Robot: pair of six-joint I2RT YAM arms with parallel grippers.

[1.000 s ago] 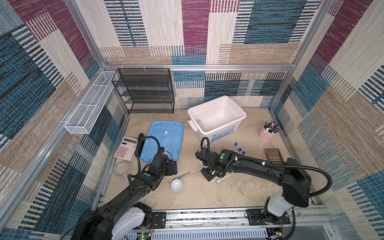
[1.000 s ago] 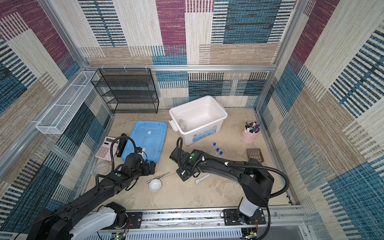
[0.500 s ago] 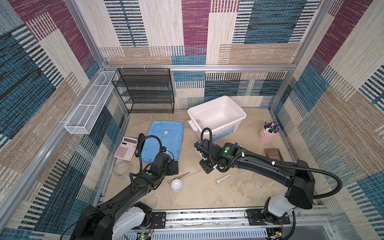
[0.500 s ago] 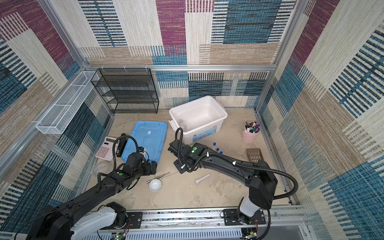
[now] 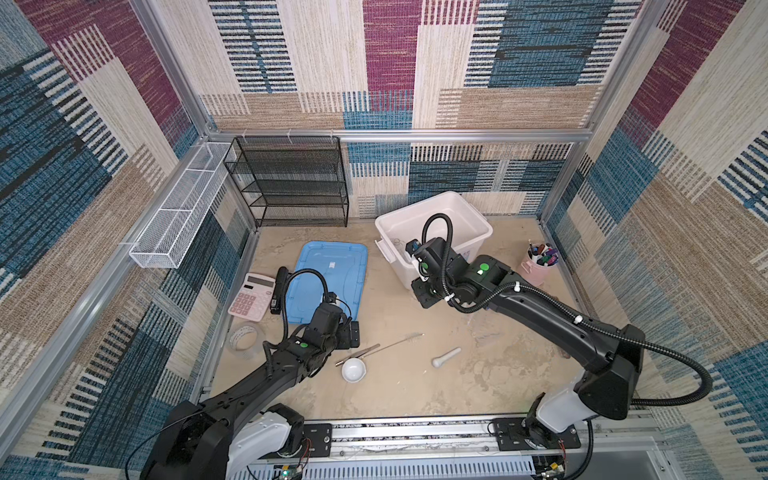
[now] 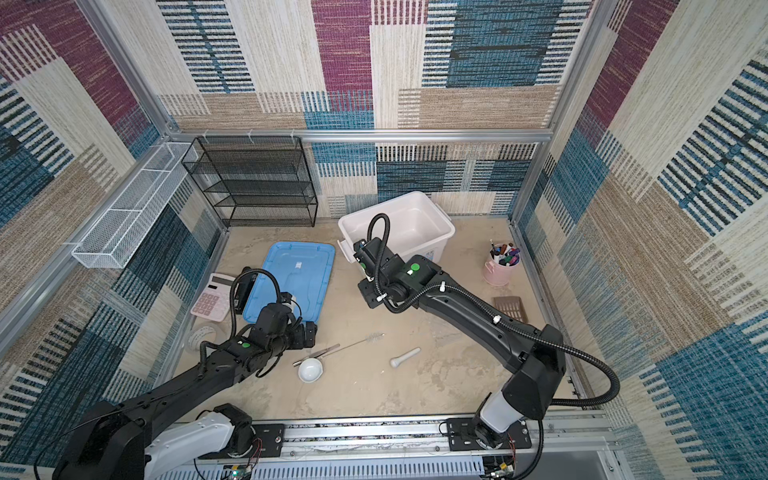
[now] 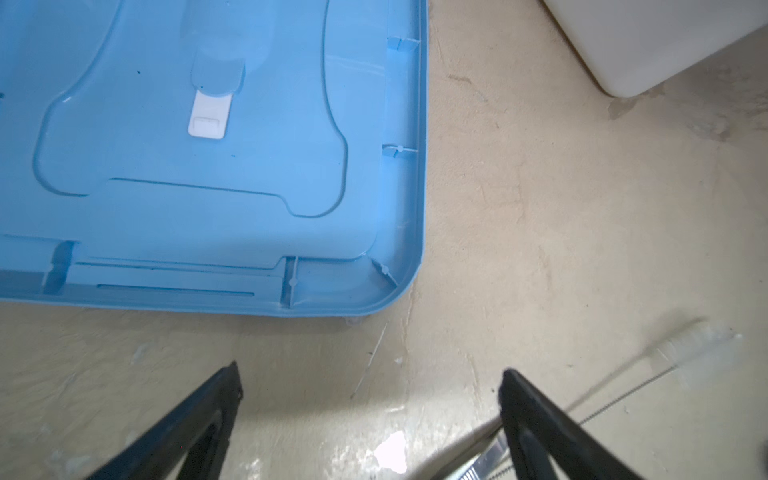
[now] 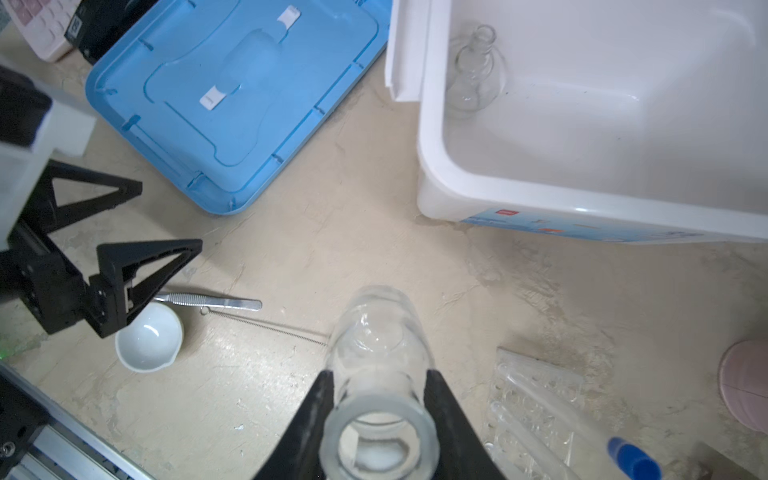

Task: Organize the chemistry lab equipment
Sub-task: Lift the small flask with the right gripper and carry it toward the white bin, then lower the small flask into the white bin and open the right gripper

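My right gripper (image 8: 380, 374) is shut on a small clear glass flask (image 8: 376, 328), held off the table near the front corner of the white bin (image 8: 430, 166). A clear flask (image 8: 473, 70) lies inside the bin. Clear test tubes (image 8: 536, 399), one with a blue cap showing, lie under the right arm. The white spouted dish (image 5: 353, 369), metal tweezers (image 5: 358, 354) and wire brush (image 5: 399, 341) lie together at front centre. My left gripper (image 5: 353, 332) stands open and empty just above the table, beside the tweezers (image 7: 478, 453) and near the blue lid's corner.
A blue lid (image 5: 332, 274) lies left of the bin, with a pink calculator (image 5: 251, 297) and a black object (image 5: 278, 289) beside it. A white pestle (image 5: 446, 356), tape roll (image 5: 243, 338), pink pen cup (image 5: 538, 266), brown scoop (image 6: 510, 307), black mesh shelf (image 5: 291, 183) and white wire basket (image 5: 178, 208) are around.
My right arm has carried the flask up from the table near the pestle and back toward the white bin. The left arm has hardly moved.
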